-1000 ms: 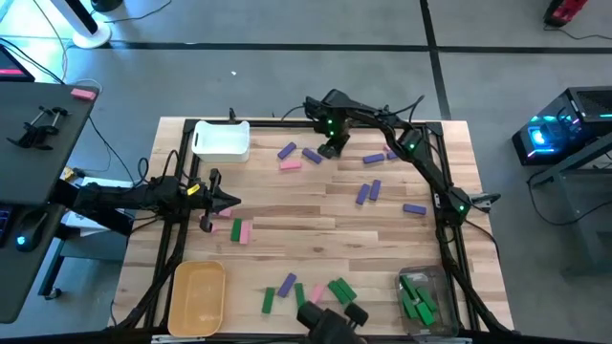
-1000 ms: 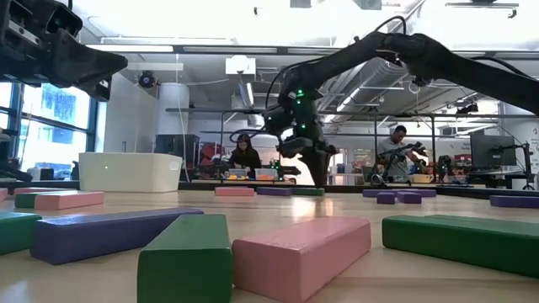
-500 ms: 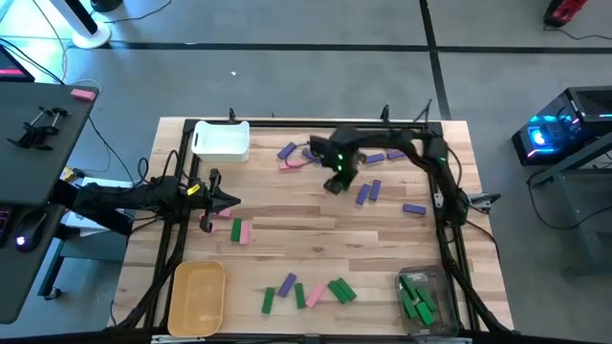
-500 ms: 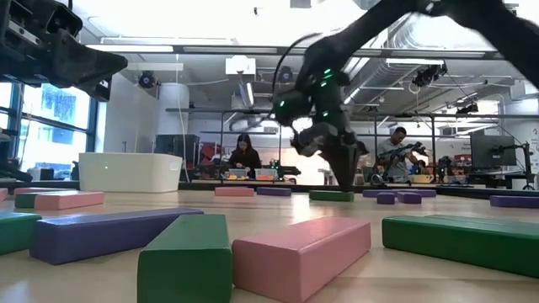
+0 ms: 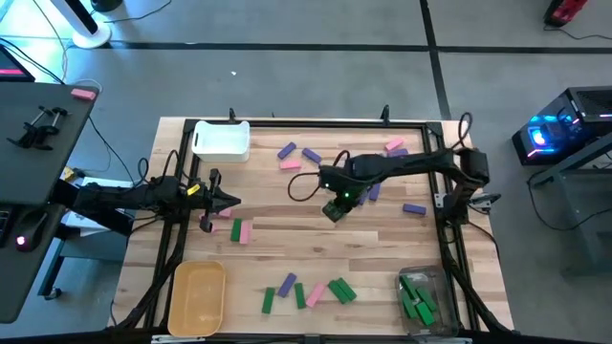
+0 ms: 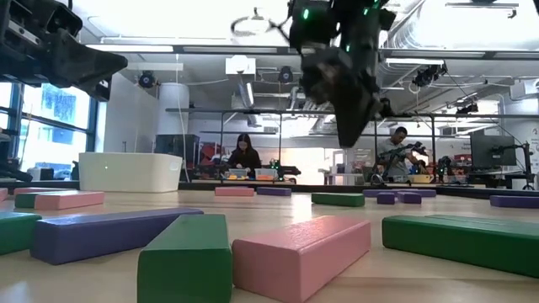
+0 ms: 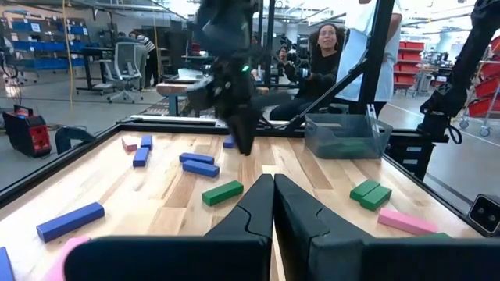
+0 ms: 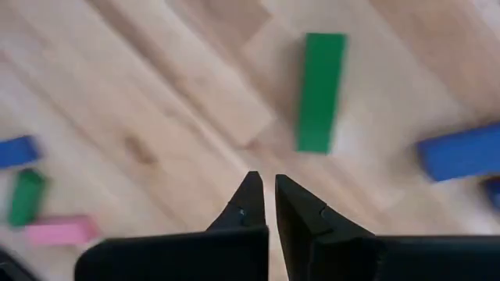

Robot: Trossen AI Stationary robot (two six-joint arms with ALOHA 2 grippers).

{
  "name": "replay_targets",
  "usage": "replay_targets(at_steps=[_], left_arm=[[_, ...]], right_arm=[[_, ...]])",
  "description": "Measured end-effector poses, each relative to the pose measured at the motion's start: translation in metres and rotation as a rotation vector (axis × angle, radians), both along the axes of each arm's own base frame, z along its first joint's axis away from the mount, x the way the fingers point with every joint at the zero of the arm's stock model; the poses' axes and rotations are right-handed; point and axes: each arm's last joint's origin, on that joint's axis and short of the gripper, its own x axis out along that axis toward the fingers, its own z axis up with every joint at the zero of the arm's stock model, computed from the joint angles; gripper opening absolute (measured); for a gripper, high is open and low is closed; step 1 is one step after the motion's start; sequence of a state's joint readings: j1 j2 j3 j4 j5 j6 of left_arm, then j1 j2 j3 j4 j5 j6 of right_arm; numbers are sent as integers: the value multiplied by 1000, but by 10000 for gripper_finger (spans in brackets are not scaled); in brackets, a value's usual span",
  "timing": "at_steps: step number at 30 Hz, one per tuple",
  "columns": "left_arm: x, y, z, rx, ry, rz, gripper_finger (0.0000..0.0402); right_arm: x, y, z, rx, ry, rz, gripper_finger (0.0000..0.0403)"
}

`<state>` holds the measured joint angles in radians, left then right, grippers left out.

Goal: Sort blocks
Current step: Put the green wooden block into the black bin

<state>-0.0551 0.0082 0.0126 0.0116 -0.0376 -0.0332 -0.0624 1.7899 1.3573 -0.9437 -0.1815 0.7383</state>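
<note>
the right tool (image 5: 332,212) hangs pinched narrow, empty, mid-bench above a lone green block (image 8: 319,91). it should widen, line up across the block's short sides, then descend.

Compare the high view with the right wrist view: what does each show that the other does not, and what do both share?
Only the high view shows the white bin, the yellow bin, the clear bin holding green blocks, and the left gripper waiting at the table's left side. Only the right wrist view shows the right gripper shut, fingers together. Both show the wooden table, but only the right wrist view shows the green block beside the right gripper.
</note>
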Motion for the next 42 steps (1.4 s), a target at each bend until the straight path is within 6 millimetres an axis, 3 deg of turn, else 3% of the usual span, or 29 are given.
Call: replay_targets(at_steps=[5, 10, 17, 21, 34, 37, 42], left_arm=[[0, 0, 0, 0, -1, 0, 0], [0, 0, 0, 0, 0, 0, 0], [0, 0, 0, 0, 0, 0, 0], [0, 0, 0, 0, -1, 0, 0], [0, 0, 0, 0, -1, 0, 0], [0, 0, 0, 0, -1, 0, 0], [0, 0, 0, 0, 0, 0, 0]], right_arm=[[1, 18, 0, 4, 10, -45, 22], [10, 18, -9, -26, -21, -36, 110], [13, -1, -25, -147, 34, -19, 252], [11, -13, -39, -174, 126, -73, 282], [26, -21, -80, -97, 160, 29, 237], [25, -19, -82, -74, 171, 61, 182], [15, -11, -71, -51, 204, 143, 25]])
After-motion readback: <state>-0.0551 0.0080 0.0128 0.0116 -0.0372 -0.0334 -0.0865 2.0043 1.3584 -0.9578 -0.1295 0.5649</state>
